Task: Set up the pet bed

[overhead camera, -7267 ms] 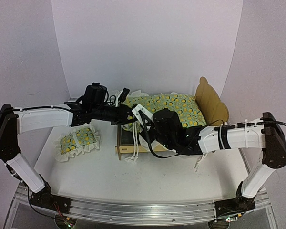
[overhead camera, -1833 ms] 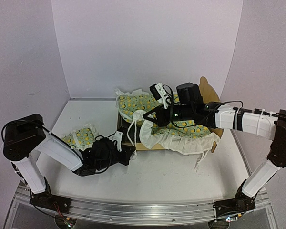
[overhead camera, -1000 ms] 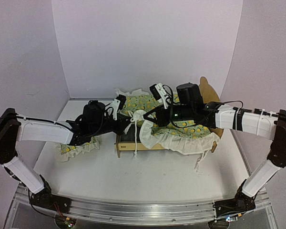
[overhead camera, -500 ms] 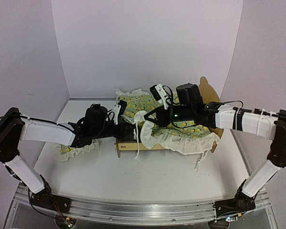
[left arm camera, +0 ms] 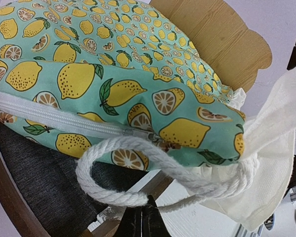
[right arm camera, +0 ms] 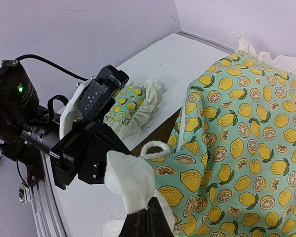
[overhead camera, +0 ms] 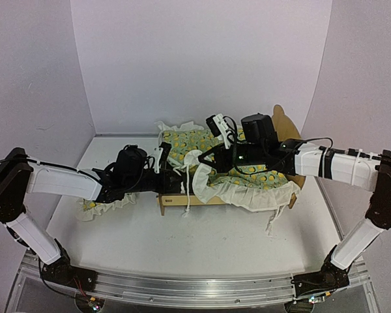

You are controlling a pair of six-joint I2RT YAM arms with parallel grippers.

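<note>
Near edge: an aluminium rail (overhead camera: 195,291) is seen carrying both arm bases.
Bench: a white bench (overhead camera: 208,244) is noted, closed in at the back and sides by pale lilac panels (overhead camera: 202,65).
Pillow: a small lemon-print pillow (overhead camera: 104,203) is laid on the bench left of the bed, partly covered by the left arm.
Left hand: the left hand (left arm camera: 140,219) is held at the foot end of the bed, fingers pressed together. A loop of white cord (left arm camera: 138,197) lies just above the tips; whether it is caught cannot be told.
Right hand: the right hand (right arm camera: 149,212) is closed, pinching the white ruffle at a raised corner of the quilt (overhead camera: 186,142).
Pet bed: the pet bed (overhead camera: 173,203) is placed mid-bench toward the back, with its foot end to the left and its headboard (overhead camera: 291,145) to the right.
Overhead view only: both arms are shown whole, and the ruffle is seen draped over the near side rail.
Left wrist view only: a white zip (left arm camera: 64,118) along the quilt's edge is recorded, with the dark grey base panel (left arm camera: 44,192) beneath it.
Right wrist view only: the left hand's camera housing is seen head-on, with the pillow beyond it.
Bed contents: the quilt is bunched over most of the base, and a strip of the base at the foot end is left uncovered.
</note>
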